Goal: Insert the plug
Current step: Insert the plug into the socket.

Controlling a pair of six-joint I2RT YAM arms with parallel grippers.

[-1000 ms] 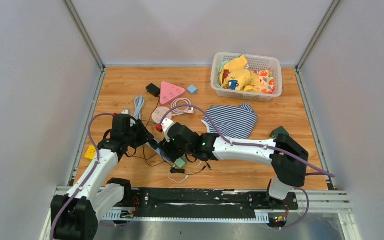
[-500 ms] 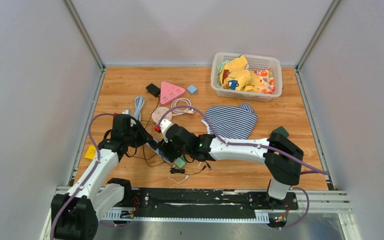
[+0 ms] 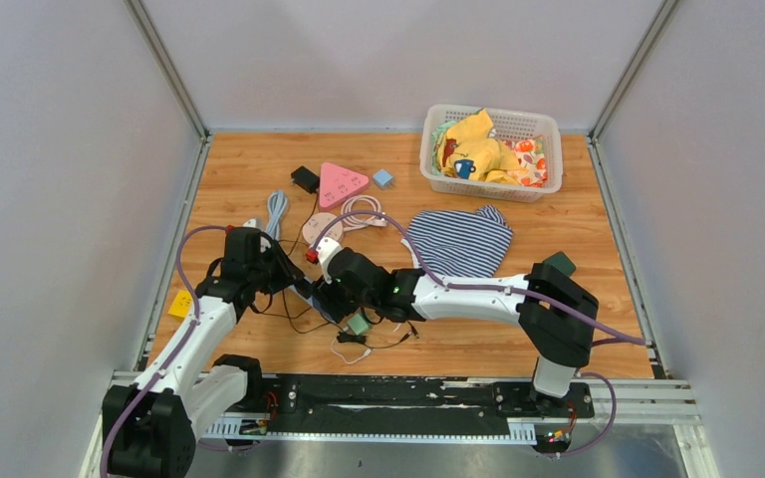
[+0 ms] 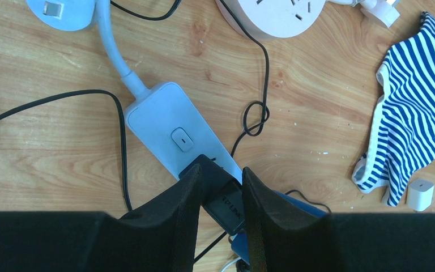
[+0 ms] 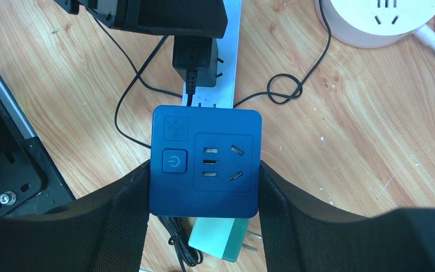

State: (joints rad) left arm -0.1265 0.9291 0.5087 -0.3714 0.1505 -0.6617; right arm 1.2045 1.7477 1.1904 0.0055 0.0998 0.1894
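Observation:
The plug [image 4: 227, 199] is a black adapter with a thin black cable, and my left gripper [image 4: 220, 173] is part open around it just above the light blue power strip [image 4: 164, 116]. In the right wrist view the plug [image 5: 195, 55] lies sideways over the strip with its two metal prongs bare. My right gripper [image 5: 204, 173] is shut on a blue socket cube [image 5: 212, 130] whose socket face is turned up, a little way from the plug. From above, the left gripper [image 3: 302, 284] and right gripper [image 3: 344, 302] meet at the table's front left.
A green charger [image 5: 221, 243] lies under the blue cube. A round white socket [image 5: 382, 20], a pink triangular socket [image 3: 343, 182] and a striped cloth [image 3: 463, 239] lie behind. A white basket [image 3: 548, 124] of clothes stands at the back right. Black cables loop around the strip.
My left gripper's fingers have narrowed around the black plug. The right arm has edged slightly left with the blue cube.

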